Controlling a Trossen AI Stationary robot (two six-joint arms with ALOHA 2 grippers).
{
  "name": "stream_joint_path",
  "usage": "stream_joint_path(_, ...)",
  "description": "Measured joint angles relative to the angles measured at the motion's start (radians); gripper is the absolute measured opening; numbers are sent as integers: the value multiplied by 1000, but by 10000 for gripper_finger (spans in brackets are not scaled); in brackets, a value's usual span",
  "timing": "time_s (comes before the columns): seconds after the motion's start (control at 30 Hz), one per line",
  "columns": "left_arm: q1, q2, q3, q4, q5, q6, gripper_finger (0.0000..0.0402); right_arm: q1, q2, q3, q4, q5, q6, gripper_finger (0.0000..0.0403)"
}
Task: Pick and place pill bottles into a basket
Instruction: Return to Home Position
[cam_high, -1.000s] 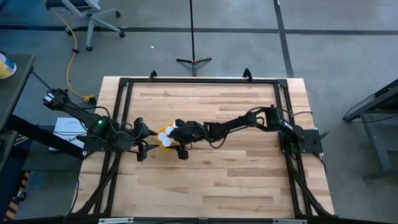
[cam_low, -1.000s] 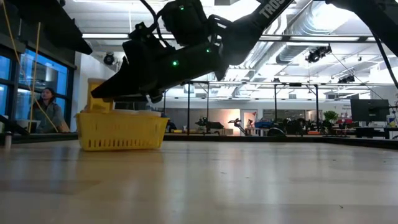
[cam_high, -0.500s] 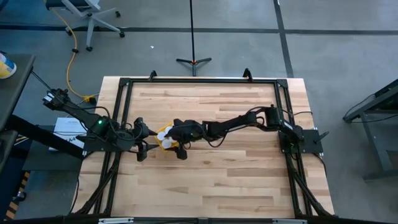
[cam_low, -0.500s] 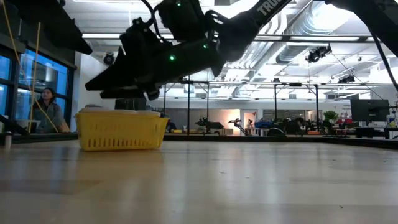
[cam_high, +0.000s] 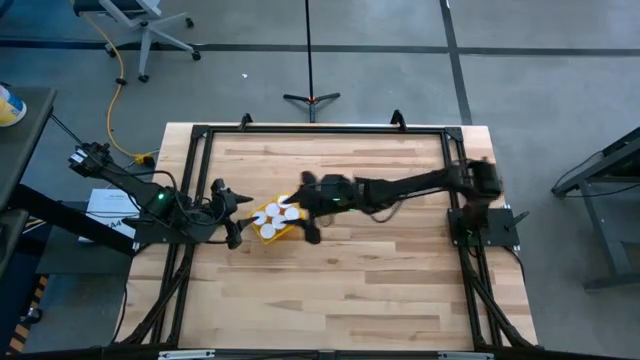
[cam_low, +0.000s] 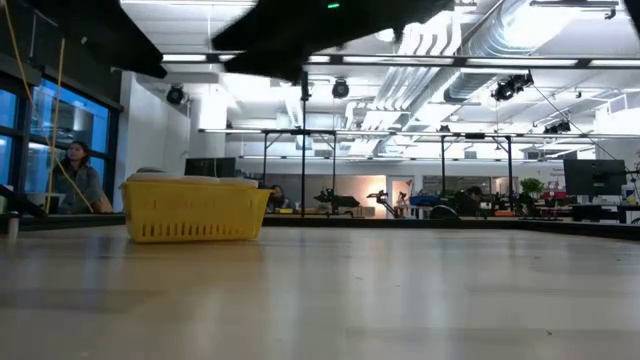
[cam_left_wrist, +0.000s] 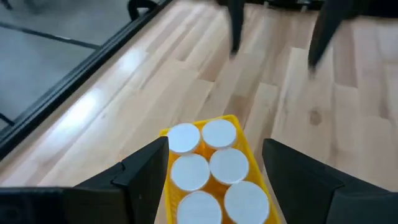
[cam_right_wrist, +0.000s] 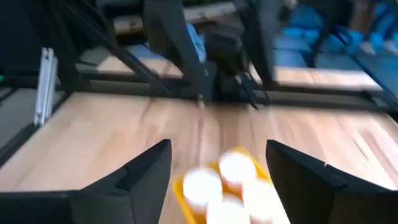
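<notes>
The yellow basket (cam_high: 268, 232) stands on the table left of centre. It also shows in the low view (cam_low: 195, 210) and the left wrist view (cam_left_wrist: 245, 146). Several white-capped pill bottles (cam_left_wrist: 211, 168) stand upright in it, filling it. My left gripper (cam_high: 228, 214) is open just left of the basket. Its fingers (cam_left_wrist: 146, 167) stand apart on either side of the basket's near end. My right gripper (cam_high: 306, 210) is open and empty, raised above the right part of the basket. The right wrist view shows the caps (cam_right_wrist: 227, 183) below it.
A black frame (cam_high: 200, 135) runs around the light wooden tabletop (cam_high: 380, 280). Bare wood lies toward the near, far and right edges. In the low view a person (cam_low: 78, 175) sits beyond the table at the far left of the room.
My right gripper has risen from just over the basket and drawn back toward the table's right edge. This uncovers the white caps in the high view. The basket stays in place on the table, and one bottle has gone down into it.
</notes>
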Motion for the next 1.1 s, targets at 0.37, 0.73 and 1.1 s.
stream_joint_path(0.37, 0, 2, 0, -2, -92, -62, 292, 60, -683, -762, 229, 279, 47, 179)
stream_joint_path(0.73, 127, 5, -120, 680, 235, 534, 149, 108, -969, -1165, 525, 446, 111, 143)
stream_joint_path(1.1, 546, -44, -166, 715, 677, 593, 42, 106, -962, -1125, 514, 406, 19, 146)
